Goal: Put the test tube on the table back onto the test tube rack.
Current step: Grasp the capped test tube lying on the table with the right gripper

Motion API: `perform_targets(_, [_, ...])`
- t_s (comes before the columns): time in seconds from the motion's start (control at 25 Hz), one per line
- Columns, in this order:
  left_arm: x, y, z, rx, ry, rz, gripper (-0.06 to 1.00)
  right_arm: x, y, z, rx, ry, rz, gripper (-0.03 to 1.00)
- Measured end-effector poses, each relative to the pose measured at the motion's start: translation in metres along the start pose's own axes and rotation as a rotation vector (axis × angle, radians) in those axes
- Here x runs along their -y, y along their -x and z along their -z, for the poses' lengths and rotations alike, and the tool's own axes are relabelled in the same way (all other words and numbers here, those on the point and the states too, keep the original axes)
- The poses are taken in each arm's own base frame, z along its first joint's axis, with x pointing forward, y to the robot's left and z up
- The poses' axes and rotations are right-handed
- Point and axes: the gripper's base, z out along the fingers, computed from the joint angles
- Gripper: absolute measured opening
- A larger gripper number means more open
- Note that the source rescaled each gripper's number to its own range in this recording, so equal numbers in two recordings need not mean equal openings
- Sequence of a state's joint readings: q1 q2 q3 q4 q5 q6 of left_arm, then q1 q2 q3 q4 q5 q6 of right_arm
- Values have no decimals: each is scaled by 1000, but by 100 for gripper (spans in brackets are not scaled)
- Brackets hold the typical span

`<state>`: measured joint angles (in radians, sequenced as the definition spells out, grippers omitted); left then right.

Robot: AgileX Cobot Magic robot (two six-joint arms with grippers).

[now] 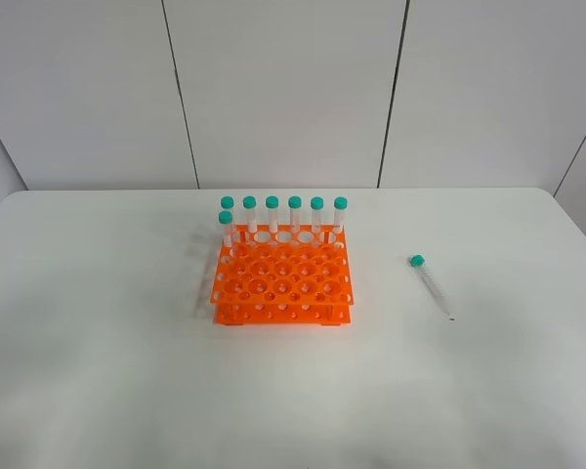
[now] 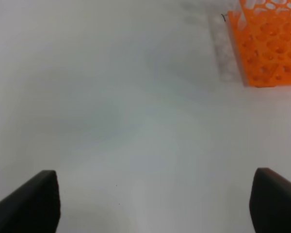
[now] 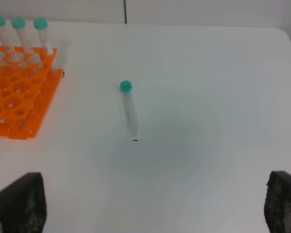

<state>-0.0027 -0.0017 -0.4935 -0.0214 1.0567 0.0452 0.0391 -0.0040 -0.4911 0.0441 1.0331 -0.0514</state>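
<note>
The test tube (image 3: 129, 109) is thin and see-through, with a pointy tip and a blue-green cap. It lies flat on the white table (image 1: 98, 342). It is to the right of the orange rack (image 1: 281, 278) and well apart from it, and its cap points toward the far wall. Tiny marks run along its side, but they are too blurry to read. Seven other tubes (image 1: 295, 213) just like it stand up in the rack, six in the back row and one at the left end of the next row. The left gripper (image 2: 155, 204) is spread wide apart, with only table showing in the gap. The right gripper (image 3: 150, 206) is spread wide too and holds nothing. The test tube lies on the table out in front of it.
</note>
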Motion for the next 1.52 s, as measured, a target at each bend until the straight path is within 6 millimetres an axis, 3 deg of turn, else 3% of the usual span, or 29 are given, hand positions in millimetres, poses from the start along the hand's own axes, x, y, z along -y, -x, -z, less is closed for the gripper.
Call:
perform_targets(0.48, [0,0,0,0,0,0,100,0,3,1,-2,0,0,100])
perform_targets(0.6, [0,0,0,0,0,0,100,1,24,-3,-57,2,-3,100])
perform_targets(0.76, [0,0,0,0,0,0,100,1,72,-26,-192,25,-22,100])
perform_targets(0.92, [0,0,0,0,0,0,100,2,112,-72,-375,53,-49,100])
perform_targets(1.08, [0,0,0,0,0,0,100,4,134,-130,-553,59,-59,100])
perform_targets(1.28, [0,0,0,0,0,0,100,7,141,-207,-733,68,-48,100])
perform_targets(1.52, [0,0,0,0,0,0,100,7,137,-279,-834,93,15,100])
